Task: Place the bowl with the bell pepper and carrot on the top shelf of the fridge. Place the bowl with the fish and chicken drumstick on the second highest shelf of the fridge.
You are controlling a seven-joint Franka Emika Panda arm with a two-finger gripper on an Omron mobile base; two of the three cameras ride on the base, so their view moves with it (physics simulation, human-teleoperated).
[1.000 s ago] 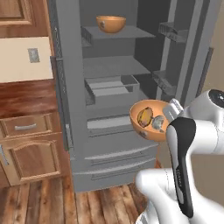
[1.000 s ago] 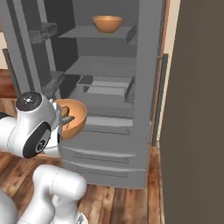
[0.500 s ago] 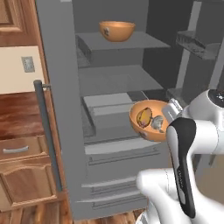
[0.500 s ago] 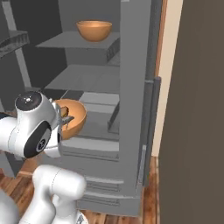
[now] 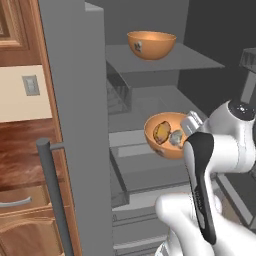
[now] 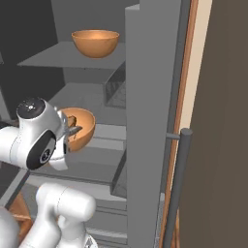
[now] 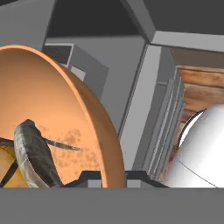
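Observation:
An orange-tan bowl [image 5: 167,136] [image 6: 80,127] [image 7: 61,109] hangs in front of the open fridge, level with the second grey shelf [image 5: 155,100] [image 6: 82,92]. My gripper [image 5: 190,122] [image 6: 68,131] [image 7: 109,177] is shut on its rim. In it lie the golden-brown chicken drumstick [image 5: 161,131] [image 7: 6,170] and the silvery-grey fish [image 5: 176,138] [image 7: 33,153]. A like bowl [image 5: 151,44] [image 6: 95,42] with a pale mark on its side stands on the top shelf [image 5: 195,59] [image 6: 46,59]. Its rim hides the bell pepper and carrot.
The fridge's left door [image 5: 75,125] with its bar handle [image 5: 52,195] stands open close at my left. The right door [image 6: 150,121] and its handle [image 6: 177,184] are close at my right. A grey drawer [image 5: 145,170] sits below the held bowl. Wooden cabinets [image 5: 20,205] lie left.
The base has driven closer to the fridge, so the interior looms larger in both base views. The bowl stays in my gripper at the same spot relative to the arm.

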